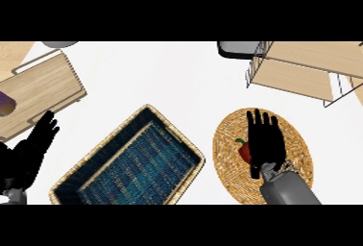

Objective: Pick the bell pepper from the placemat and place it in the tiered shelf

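1. head view, the thing to move: we see the bell pepper [245, 150], red with a small green stem at its upper left, lying on the round woven placemat [230, 129] at the right of the counter. most of it is hidden under our right hand; only its left side shows.

2. head view, right hand: our right hand [266, 137] hangs over the pepper with fingers straight and spread apart, pointing away from us. it is not curled round anything, so we judge the pick as not yet made. whether the palm touches the pepper we cannot tell.

3. head view, left hand: our left hand [35, 141] rests at the left edge, fingers straight and apart, holding nothing.

4. head view, the goal: the tiered shelf [297, 72], wood boards in a wire frame, stands at the upper right, well apart from the placemat. a blue woven basket [127, 163] lies between the two hands, and a wooden tray [42, 86] sits at the upper left.

5. how it will handle, as we judge it: a pepper is light, hollow and fairly stiff, with smooth waxy skin that can slip and a rounded body that can roll on the mat. we would close fingers and thumb across its broad middle, not on the thin stem.
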